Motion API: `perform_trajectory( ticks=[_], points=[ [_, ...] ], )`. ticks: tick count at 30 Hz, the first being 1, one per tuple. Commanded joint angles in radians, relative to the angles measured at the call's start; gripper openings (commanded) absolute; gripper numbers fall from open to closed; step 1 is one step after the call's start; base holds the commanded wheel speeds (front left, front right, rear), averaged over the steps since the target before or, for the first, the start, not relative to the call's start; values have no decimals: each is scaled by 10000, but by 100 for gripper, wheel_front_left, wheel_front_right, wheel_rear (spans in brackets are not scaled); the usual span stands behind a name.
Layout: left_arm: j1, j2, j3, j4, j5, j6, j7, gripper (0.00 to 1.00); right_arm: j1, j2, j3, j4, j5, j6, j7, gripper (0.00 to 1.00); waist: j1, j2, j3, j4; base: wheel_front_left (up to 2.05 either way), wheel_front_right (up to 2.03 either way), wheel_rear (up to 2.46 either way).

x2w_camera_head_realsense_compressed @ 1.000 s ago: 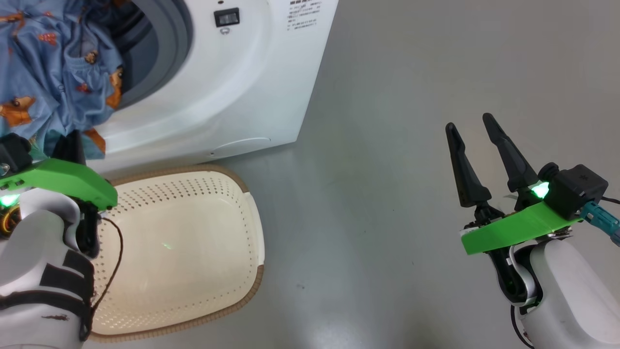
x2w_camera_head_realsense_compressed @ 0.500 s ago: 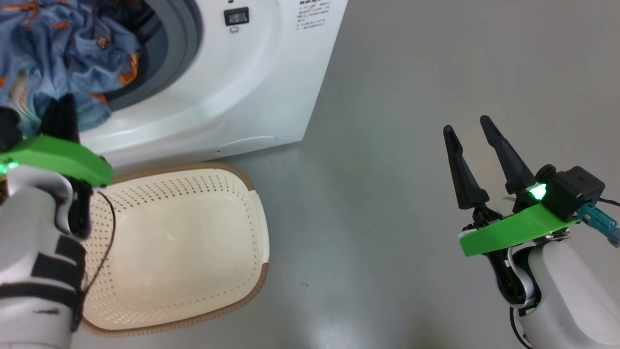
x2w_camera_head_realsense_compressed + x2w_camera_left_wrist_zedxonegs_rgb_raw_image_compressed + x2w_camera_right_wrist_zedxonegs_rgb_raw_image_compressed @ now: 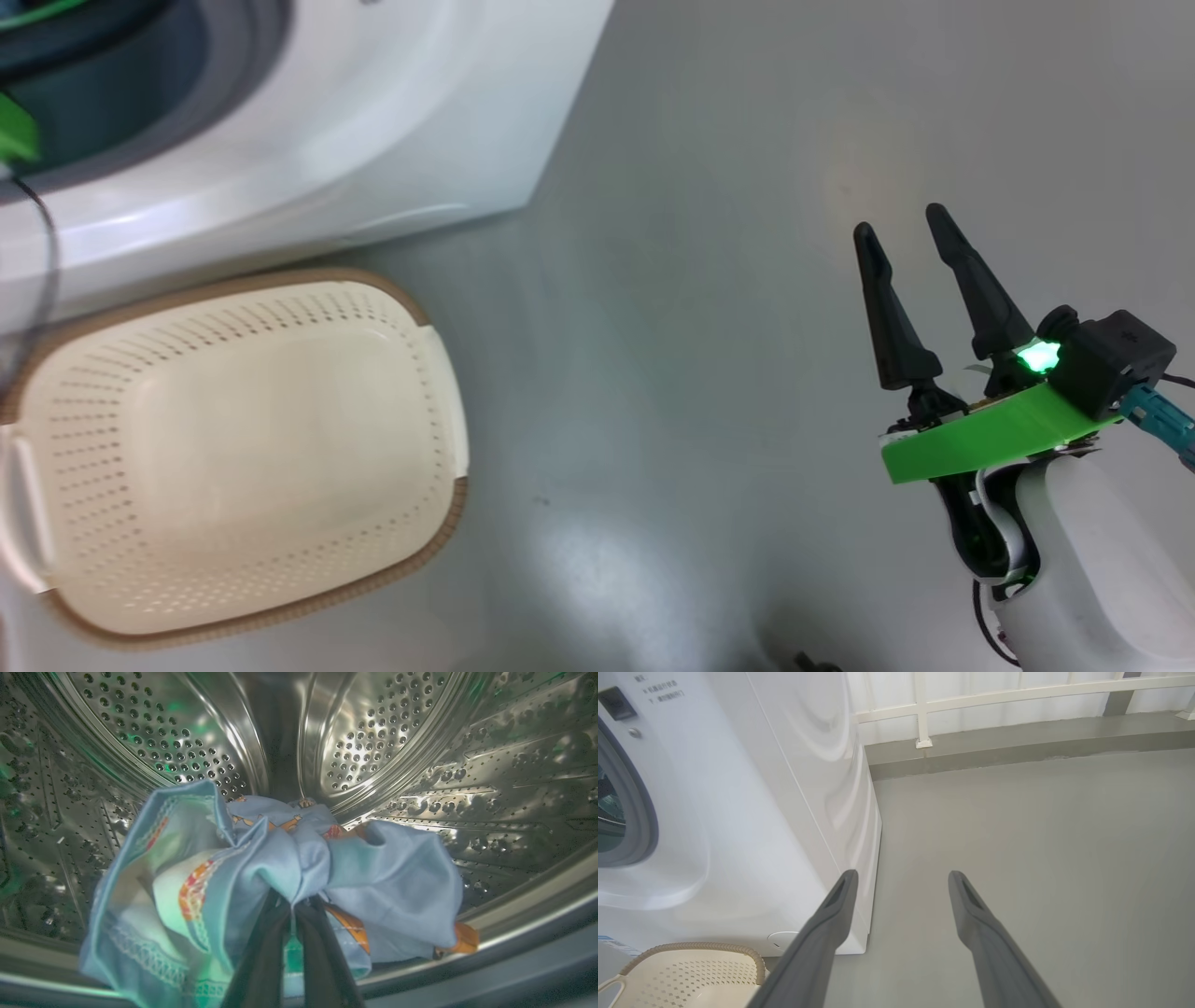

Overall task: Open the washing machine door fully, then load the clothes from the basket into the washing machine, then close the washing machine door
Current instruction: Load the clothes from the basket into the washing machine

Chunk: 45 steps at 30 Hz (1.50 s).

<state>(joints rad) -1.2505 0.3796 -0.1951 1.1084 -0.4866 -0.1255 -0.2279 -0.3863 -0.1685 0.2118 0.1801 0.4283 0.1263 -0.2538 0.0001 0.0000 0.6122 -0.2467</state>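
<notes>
Grey floor (image 3: 709,373) lies open around spread right tool (image 3: 898,220); left tool (image 3: 294,905) clamps clothes (image 3: 387,882) in drum (image 3: 373,732).

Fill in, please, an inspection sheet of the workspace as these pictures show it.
Surface: grey floor, glossy, bare around the job's things.
Job's things: basket empty, on the floor before the washing machine; clothes bunched inside the steel drum.
Clutter: nothing seen.
Grippers: left tool shut on the clothes, inside the drum; right tool open, empty, above the floor.
Cables: thin dark cable across the machine's front, at the head view's left edge.
Surroundings: white railing above a grey kerb, beyond the machine.
</notes>
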Motion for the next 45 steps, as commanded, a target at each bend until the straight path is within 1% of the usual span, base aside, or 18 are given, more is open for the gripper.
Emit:
perform_trajectory(
  ticks=[1, 4, 6, 8, 9, 10, 11, 12, 15, 17, 21, 26, 36, 42, 45],
  points=[
    [-302, 563, 79, -123, 150, -36, 16, 0, 82, -23, 96, -249, -105, 44, -80, 100, -1, 0, 473, -418, 0, 0, 0],
    [-949, 768, -24, 65, 259, -36, 106, 0, 67, 73, 90, -286, -126, 44, -80, 100, -1, 0, 627, -528, 0, 0, 0],
    [-1380, 845, 77, 249, 98, -39, 311, 0, 57, 119, 113, -289, -136, 44, -80, 100, -1, 0, 678, -590, 0, 0, 0],
    [-1720, 933, 3, 493, 78, -41, 744, 0, 41, 157, 149, -259, -147, 44, -80, 100, -1, 0, 664, -633, 0, 0, 0],
    [-1872, 918, 70, 697, -75, -43, 1136, 0, 29, 175, 165, -243, -150, 44, -80, 100, -1, 0, 654, -650, 0, 0, 0],
    [-2017, 909, 115, 908, -208, -44, 1583, 13, 19, 190, 174, -232, -151, 44, -80, 100, -1, 0, 647, -661, 0, 0, 0],
    [-2147, 923, 144, 1071, -303, -45, 1983, 45, 12, 203, 179, -222, -152, 44, -80, 100, -1, 0, 637, -667, 0, 0, 0],
    [-2248, 954, 162, 1177, -360, -45, 2242, 100, 5, 216, 188, -211, -152, 44, -80, 100, -1, 0, 628, -674, 0, 0, 0],
    [-2234, 960, 157, 1404, -468, -46, 2741, 100, -9, 270, 221, -148, -139, 44, -80, 100, -1, 0, 535, -688, 0, 0, 0],
    [-2108, 937, 168, 1451, -539, -47, 2658, 100, -21, 300, 232, -98, -137, 44, -80, 100, -1, 0, 470, -677, 0, 0, 0],
    [-1748, 809, 45, 1359, -581, -49, 2059, 100, -46, 272, 201, -68, -127, 44, -80, 100, -1, 0, 281, -587, 0, 0, 0],
    [-966, 477, -150, 1000, -954, -50, 1469, 100, -97, 182, 259, -30, -133, 44, -80, 100, -1, 0, -133, -363, 0, 0, 0],
    [1290, 176, -742, 89, -1643, -51, 11, 100, 5, 49, 466, 249, -19, 44, -80, 100, -1, 0, -1428, 117, 0, 0, 0],
    [2703, 101, -938, -594, -1821, -51, -301, 100, 250, -23, 511, 457, 91, 44, -80, 100, -1, 0, -2290, 395, 0, 0, 0],
    [3126, 64, -939, -860, -1824, -51, -325, 100, 330, -59, 513, 508, 125, 44, -80, 100, -1, 0, -2545, 507, 0, 0, 0]
  ],
)
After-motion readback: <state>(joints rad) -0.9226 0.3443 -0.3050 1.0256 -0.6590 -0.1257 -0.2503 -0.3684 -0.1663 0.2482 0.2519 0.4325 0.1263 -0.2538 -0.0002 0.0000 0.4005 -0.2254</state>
